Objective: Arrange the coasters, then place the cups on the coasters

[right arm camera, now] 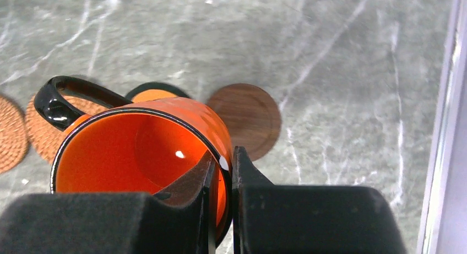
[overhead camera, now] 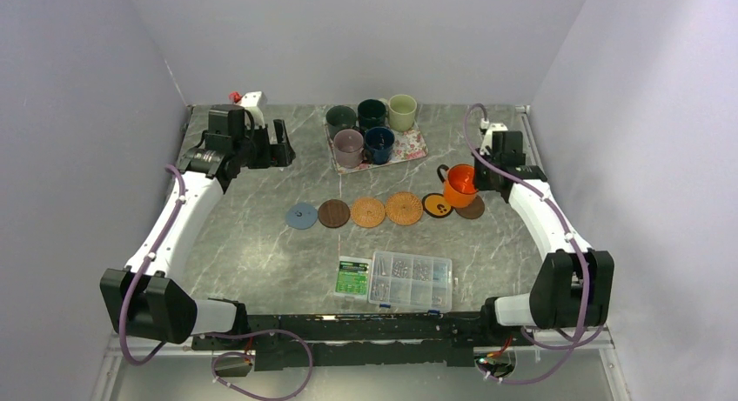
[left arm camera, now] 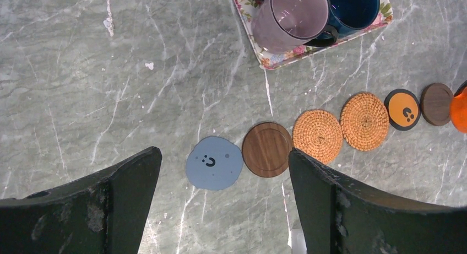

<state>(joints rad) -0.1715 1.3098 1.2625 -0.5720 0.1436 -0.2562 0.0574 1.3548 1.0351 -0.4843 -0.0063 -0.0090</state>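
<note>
Above the desk [overhead camera: 252,244], the overhead view shows six coasters in a row: blue coaster [overhead camera: 302,216], brown coaster [overhead camera: 333,213], two woven coasters [overhead camera: 368,212], black-orange coaster [overhead camera: 436,205] and dark coaster [overhead camera: 471,208]. The right fingers [overhead camera: 479,177] grasp the orange cup [overhead camera: 459,186] over the row's right end. Five cups [overhead camera: 348,146] stand on the tray [overhead camera: 411,146] behind the row. The left fingers [overhead camera: 280,149] hang well left of the tray. A screw box [overhead camera: 411,280] lies near the arm bases.

At the left wrist, the left fingers [left arm camera: 124,196] stand wide, released, grasping nothing. The blue coaster [left arm camera: 213,162] shows between them, and the row runs up to the right.

At the right wrist, the right fingers [right arm camera: 190,188] are clenched on the orange cup's [right arm camera: 132,149] wall, one inside, one outside. The cup hides most of the black-orange coaster [right arm camera: 151,92]; the dark coaster [right arm camera: 245,119] lies just beside it. Whether the cup touches the desk I cannot tell.
</note>
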